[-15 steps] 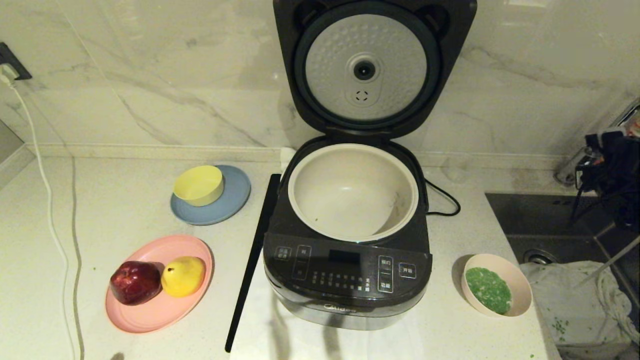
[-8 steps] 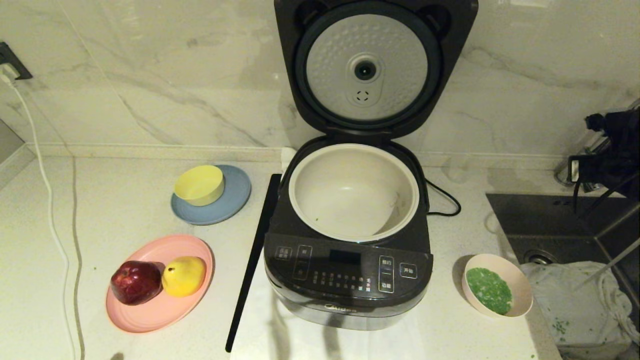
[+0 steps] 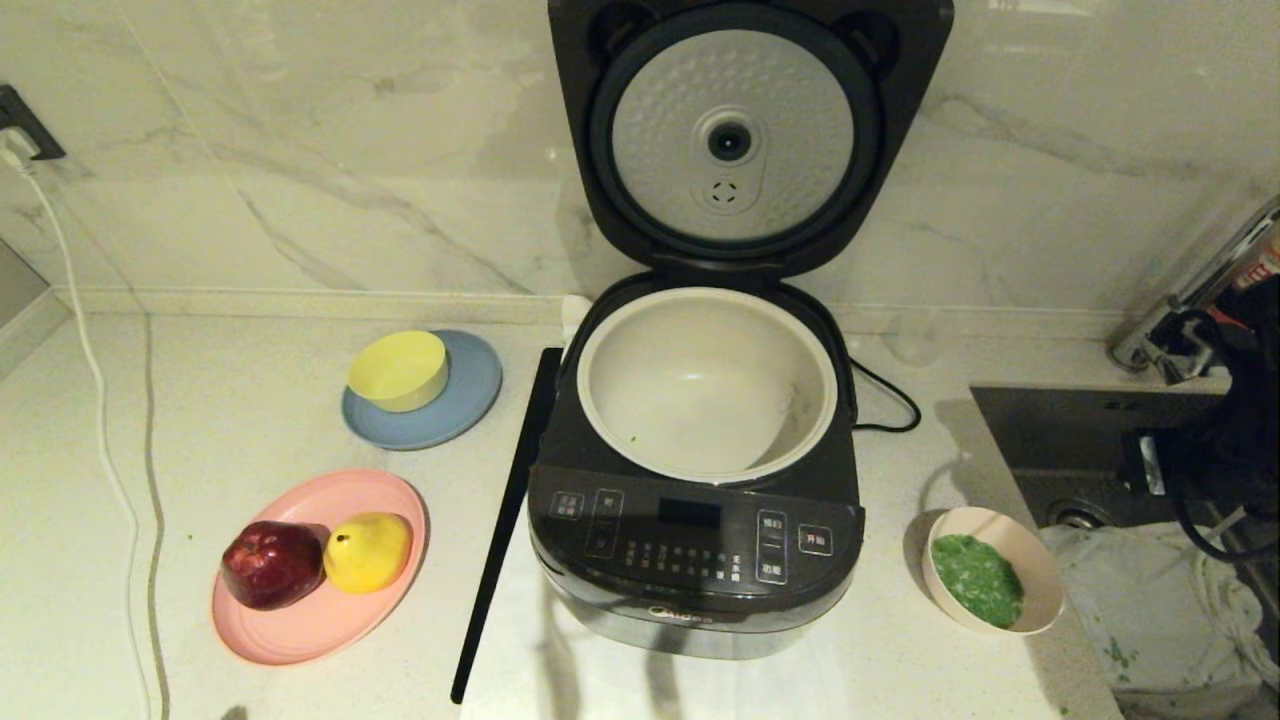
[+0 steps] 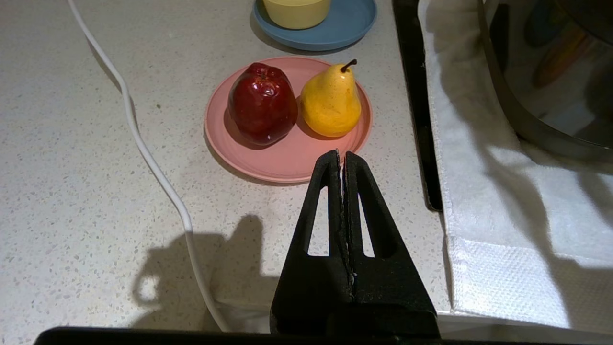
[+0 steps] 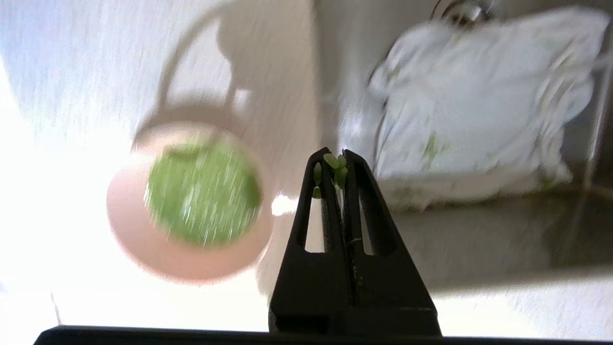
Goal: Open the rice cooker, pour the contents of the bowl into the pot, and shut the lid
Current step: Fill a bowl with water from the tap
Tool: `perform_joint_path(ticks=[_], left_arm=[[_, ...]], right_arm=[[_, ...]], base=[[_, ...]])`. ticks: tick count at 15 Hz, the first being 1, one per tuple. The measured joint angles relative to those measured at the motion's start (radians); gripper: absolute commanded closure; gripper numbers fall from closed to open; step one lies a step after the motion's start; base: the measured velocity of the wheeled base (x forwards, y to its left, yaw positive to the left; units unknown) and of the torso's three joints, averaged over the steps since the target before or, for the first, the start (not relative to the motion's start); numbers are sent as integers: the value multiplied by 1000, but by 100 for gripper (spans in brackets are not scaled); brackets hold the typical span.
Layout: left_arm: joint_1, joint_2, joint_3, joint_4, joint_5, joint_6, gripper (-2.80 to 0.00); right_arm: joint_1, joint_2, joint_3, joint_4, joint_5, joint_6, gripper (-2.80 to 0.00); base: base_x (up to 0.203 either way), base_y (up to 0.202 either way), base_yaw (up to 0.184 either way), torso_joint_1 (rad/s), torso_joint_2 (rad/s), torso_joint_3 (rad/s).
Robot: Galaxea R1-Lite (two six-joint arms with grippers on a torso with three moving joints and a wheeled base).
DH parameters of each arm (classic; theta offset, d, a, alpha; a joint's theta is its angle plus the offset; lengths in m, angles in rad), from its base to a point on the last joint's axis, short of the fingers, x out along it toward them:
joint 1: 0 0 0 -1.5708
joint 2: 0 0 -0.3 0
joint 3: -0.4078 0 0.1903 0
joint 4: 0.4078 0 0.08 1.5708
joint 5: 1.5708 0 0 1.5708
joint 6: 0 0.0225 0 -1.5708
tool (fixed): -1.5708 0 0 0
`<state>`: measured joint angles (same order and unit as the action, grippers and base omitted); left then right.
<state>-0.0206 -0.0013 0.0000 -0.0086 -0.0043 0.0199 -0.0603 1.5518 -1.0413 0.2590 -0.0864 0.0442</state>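
The rice cooker [image 3: 700, 560] stands in the middle of the counter with its lid [image 3: 735, 130] raised upright, dimpled silver disc facing me. The cream pot [image 3: 700, 340] holds only a stray green bit. The pink bowl [image 3: 1040, 560] with the green contents [image 3: 978, 580] sits on the counter right of the cooker. My right arm [image 3: 1240, 430] hangs over the sink, beyond the bowl. The right gripper [image 5: 339, 155] is shut, a few green grains stuck at its tips, with the bowl [image 5: 158, 258] off to one side below it. The left gripper [image 4: 341, 154] is shut and empty, parked near the pink plate [image 4: 287, 163].
A yellow bowl [image 3: 398, 370] on a blue plate [image 3: 470, 400] and a pink plate [image 3: 310, 620] with an apple and a pear lie left of the cooker. A black strip [image 3: 500, 530] and a white cable [image 3: 100, 420] cross the counter. The sink [image 3: 1080, 450] holds a white cloth [image 3: 1140, 610].
The right arm has dropped along the right edge of the head view, from in front of the faucet down over the sink. Cooker, bowl and left arm have stayed put.
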Motion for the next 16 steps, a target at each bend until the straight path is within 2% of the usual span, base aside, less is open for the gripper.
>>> perform_joint_path(ticks=[4,5,8,12,16], left_arm=[[0,0,0,0,0,0,0],[0,0,0,0,0,0,0],[0,0,0,0,0,0,0],[0,0,0,0,0,0,0],[0,0,0,0,0,0,0]], right_arm=[[57,-55,119,-6,-38,18,0],[68,-58,151,-25,-47,22,-280],[77,-51,219,-113,-49,67,-280],[77,-27,265,-134,-39,90,-280],[68,20,314,-267,-39,100,-280]], base=[[0,0,0,0,0,0],[0,0,0,0,0,0],[0,0,0,0,0,0],[0,0,0,0,0,0],[0,0,0,0,0,0]])
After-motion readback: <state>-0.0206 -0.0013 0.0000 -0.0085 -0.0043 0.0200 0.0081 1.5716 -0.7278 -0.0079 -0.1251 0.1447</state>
